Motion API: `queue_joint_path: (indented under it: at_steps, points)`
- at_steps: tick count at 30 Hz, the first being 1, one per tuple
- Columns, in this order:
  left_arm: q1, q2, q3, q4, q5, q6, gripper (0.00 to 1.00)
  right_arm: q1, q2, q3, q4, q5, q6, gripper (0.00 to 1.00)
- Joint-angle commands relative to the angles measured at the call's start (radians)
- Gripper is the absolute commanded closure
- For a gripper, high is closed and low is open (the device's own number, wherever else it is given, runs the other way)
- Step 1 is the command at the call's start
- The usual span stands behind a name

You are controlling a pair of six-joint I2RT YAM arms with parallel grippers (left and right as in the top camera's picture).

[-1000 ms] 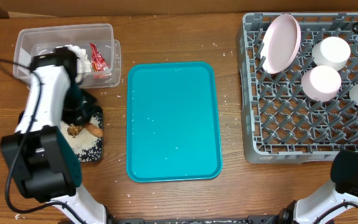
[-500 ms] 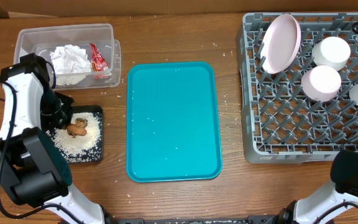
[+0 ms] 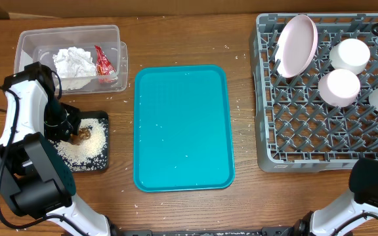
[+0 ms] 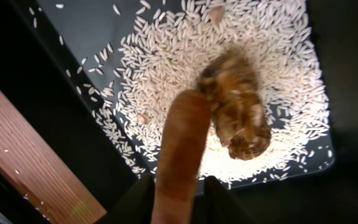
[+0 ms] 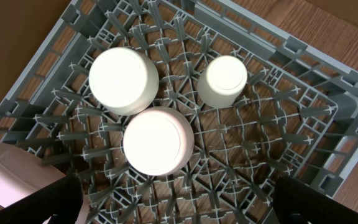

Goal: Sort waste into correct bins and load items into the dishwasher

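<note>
In the left wrist view, my left gripper (image 4: pixel 179 186) has an orange carrot piece (image 4: pixel 180 149) standing between its fingers, close on both sides. It hangs over the black tray (image 4: pixel 79 37), just above white rice crumbs (image 4: pixel 166 62) and beside a brown food chunk (image 4: pixel 238 115). Overhead, the left gripper (image 3: pixel 67 126) sits over the black tray. The clear tub (image 3: pixel 25 39) holds a crumpled napkin (image 3: pixel 73 63) and a red wrapper (image 3: pixel 102 62). My right gripper (image 5: pixel 179 211) is open above the grey dish rack (image 5: pixel 260 155), which holds two bowls (image 5: pixel 123 79) (image 5: pixel 158 141) and a cup (image 5: pixel 222 81).
A teal tray (image 3: pixel 182 128) lies mid-table between the bins and the dish rack (image 3: pixel 307 131). A pink plate (image 3: pixel 296 44) stands on edge in the rack's back left corner. Stray rice grains dot the wooden table.
My left arm swung left off the tub's corner, uncovering the napkin, then edged back right over the black tray. The right arm and the dishes have not moved.
</note>
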Motion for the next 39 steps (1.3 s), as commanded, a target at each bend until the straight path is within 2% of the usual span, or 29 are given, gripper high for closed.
queue_joint_path:
  at_steps: [1, 7, 12, 17, 23, 27, 30, 31, 32, 35, 39]
  points:
    - [0.009, -0.004, -0.013, -0.005, 0.002, 0.036, 0.64, 0.000, -0.003, -0.003, 0.005, 0.010, 0.005, 0.00]
    - [0.012, -0.010, 0.002, -0.024, 0.005, 0.078, 0.62, 0.000, -0.003, -0.003, 0.005, 0.010, 0.005, 0.00]
    - [0.011, -0.089, 0.019, -0.030, 0.049, 0.101, 0.61, 0.000, -0.003, -0.003, 0.005, 0.010, 0.005, 0.00]
    - [0.008, -0.300, 0.019, -0.040, 0.154, 0.172, 0.59, 0.000, -0.003, -0.003, 0.005, 0.010, 0.005, 0.00]
    - [-0.053, -0.509, 0.003, -0.137, 0.162, 0.259, 0.58, 0.000, -0.003, -0.003, 0.005, 0.010, 0.005, 0.00]
    - [-0.134, -0.678, -0.073, -0.147, 0.171, 0.256, 0.58, 0.000, -0.003, -0.003, 0.005, 0.010, 0.005, 0.00]
    - [-0.199, -0.814, -0.171, -0.124, 0.177, 0.183, 0.57, 0.000, -0.003, -0.003, 0.005, 0.010, 0.005, 0.00]
    - [-0.217, -0.863, -0.212, -0.118, 0.177, 0.141, 0.39, 0.000, -0.003, -0.003, 0.005, 0.010, 0.005, 0.00]
    - [-0.229, -0.899, -0.245, -0.118, 0.177, 0.099, 0.00, 0.000, -0.003, -0.003, 0.005, 0.010, 0.005, 0.00]
    - [-0.245, -0.995, -0.338, -0.128, 0.188, 0.003, 0.00, 0.000, -0.003, -0.003, 0.005, 0.010, 0.005, 0.00]
    - [-0.244, -1.042, -0.386, -0.142, 0.181, 0.001, 0.00, 0.000, -0.003, -0.003, 0.005, 0.010, 0.005, 0.00]
